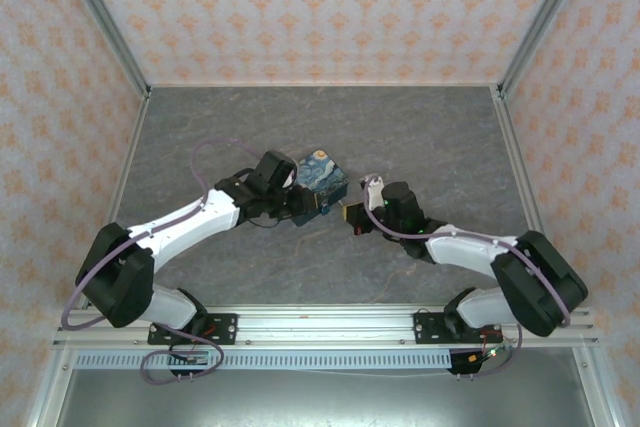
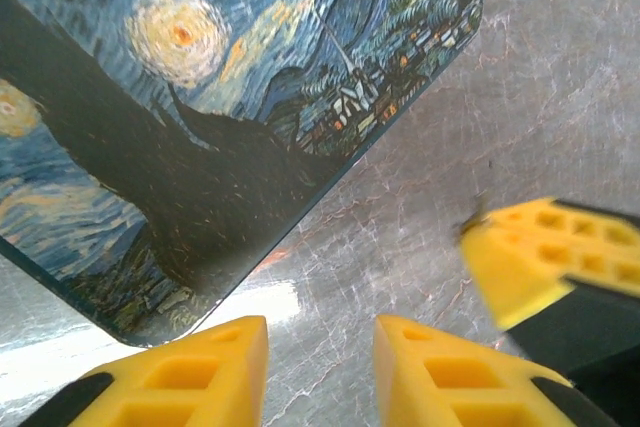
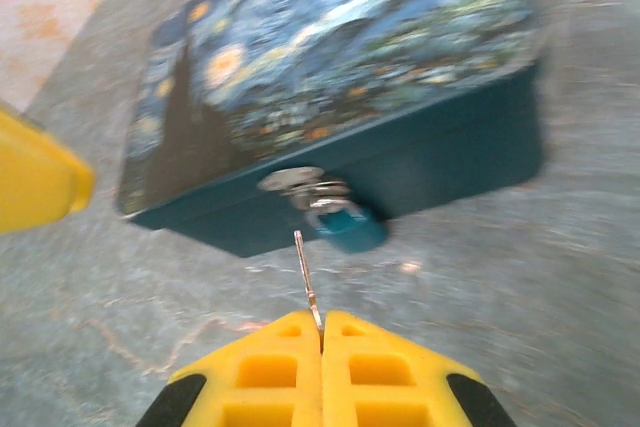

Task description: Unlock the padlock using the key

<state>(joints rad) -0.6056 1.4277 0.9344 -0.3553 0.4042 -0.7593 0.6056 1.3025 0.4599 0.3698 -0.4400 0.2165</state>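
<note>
Under the left gripper (image 2: 320,347) and the right gripper (image 3: 322,332), a grey table top (image 1: 430,137) with a pale marbled pattern, matt in most places. Just ahead of the left gripper, a white patch of glare (image 2: 262,302) on this surface. Far beyond both grippers, a back wall (image 1: 320,7) in cream wallpaper with small orange ornaments. Same wallpaper on the left side wall (image 1: 50,127), outward from the left gripper, and on the right side wall (image 1: 600,127), outward from the right gripper. Silver metal posts (image 1: 105,19) in the far corners. Behind the grippers, at the near edge, an aluminium rail (image 1: 320,322) and a slotted strip (image 1: 320,359). Soft, even light, no hard shadows.
</note>
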